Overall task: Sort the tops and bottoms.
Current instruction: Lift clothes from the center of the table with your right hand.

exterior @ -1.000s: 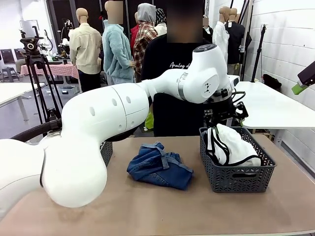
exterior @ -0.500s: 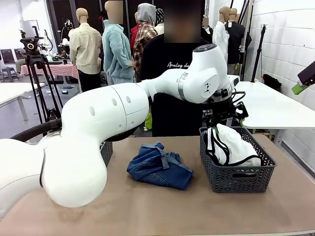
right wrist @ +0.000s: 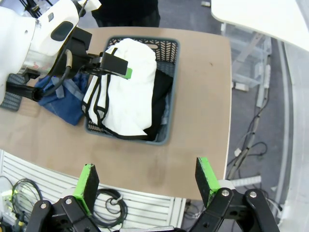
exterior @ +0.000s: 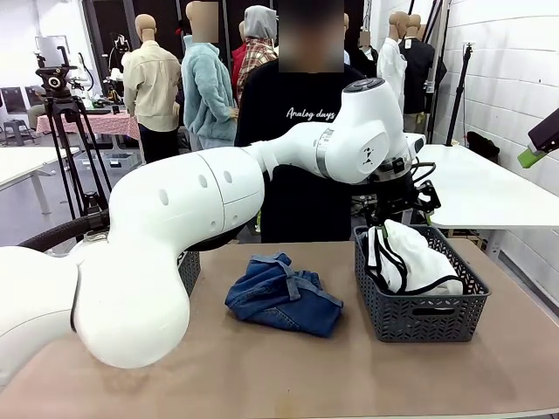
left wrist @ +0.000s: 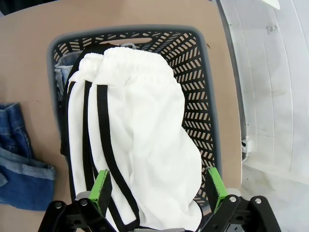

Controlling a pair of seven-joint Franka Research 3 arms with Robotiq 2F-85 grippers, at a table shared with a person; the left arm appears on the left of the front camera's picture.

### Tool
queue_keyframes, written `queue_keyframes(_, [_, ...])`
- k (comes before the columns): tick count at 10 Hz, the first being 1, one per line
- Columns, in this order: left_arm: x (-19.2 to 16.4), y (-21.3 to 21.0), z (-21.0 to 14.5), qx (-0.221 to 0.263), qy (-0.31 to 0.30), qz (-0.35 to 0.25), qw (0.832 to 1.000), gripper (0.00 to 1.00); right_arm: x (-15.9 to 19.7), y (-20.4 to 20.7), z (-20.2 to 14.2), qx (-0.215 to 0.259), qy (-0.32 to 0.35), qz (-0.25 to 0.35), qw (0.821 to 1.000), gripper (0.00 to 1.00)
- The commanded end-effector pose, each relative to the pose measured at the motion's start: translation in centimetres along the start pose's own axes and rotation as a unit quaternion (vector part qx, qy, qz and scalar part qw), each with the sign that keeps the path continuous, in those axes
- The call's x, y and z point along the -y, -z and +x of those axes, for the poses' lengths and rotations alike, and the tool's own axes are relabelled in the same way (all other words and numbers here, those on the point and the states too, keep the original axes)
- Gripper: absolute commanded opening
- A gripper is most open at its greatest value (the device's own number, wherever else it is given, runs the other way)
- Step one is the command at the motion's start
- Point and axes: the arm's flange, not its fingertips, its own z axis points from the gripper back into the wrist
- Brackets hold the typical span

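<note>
- Here, the left gripper hangs just over the far end of a grey slatted basket. Its green-padded jaws are spread wide with nothing between them.
- In its wrist view, the pads stand on either side of the near edge of the white bottoms.
- The white bottoms are a soft, bunched heap with thin black edging in stripes down one side and a gathered waistband at the far end. They are piled higher than the basket's rim.
- The black top lies in the same basket, beside and partly under the white bottoms.
- A scrap of pale blue cloth shows in one corner of the basket, too little to say what it is.
- The dark blue denim garment lies crumpled on the brown table, near the basket but not touching it.
- The right gripper is high above the table's edge, jaws apart and empty.
- The white left arm hides most of a second basket.
- A person stands at the far side. The black T-shirt reads "Analog days".
</note>
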Motion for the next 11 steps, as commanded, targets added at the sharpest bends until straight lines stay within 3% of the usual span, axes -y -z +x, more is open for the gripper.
queue_keyframes(1, [0.0, 0.0, 0.0, 0.0, 0.0, 0.0, 1.0, 1.0, 0.0, 0.2, 0.0, 0.002, 0.001, -0.002, 1.0, 1.0])
queue_keyframes(3, [-1.1, -3.9, -0.9, -0.034, 0.1, 0.087, 0.991, 1.0, 0.0, 0.2, 0.0, 0.002, 0.001, -0.002, 1.0, 1.0])
queue_keyframes(5, [-2.2, -8.4, -3.0, -0.033, 0.144, 0.14, 0.979, 1.0, 0.0, 0.2, 0.0, 0.002, 0.001, -0.002, 1.0, 1.0])
queue_keyframes(6, [-3.1, -10.6, -4.5, -0.034, 0.142, 0.176, 0.973, 1.0, 0.0, 0.2, 0.0, 0.002, 0.001, -0.002, 1.0, 1.0])
queue_keyframes(8, [-6.1, -14.7, -7.7, -0.059, 0.128, 0.192, 0.971, 1.0, 0.0, 0.2, 0.0, 0.002, 0.001, -0.002, 1.0, 1.0])
queue_keyframes(9, [-7.6, -15.7, -8.9, -0.096, 0.126, 0.197, 0.968, 1.0, 0.0, 0.2, 0.0, 0.002, 0.001, -0.002, 1.0, 1.0])
queue_keyframes(11, [-11.7, -17.1, -10.9, -0.166, 0.059, 0.246, 0.953, 1.0, 0.0, 0.2, 0.0, 0.002, 0.001, -0.002, 1.0, 1.0])
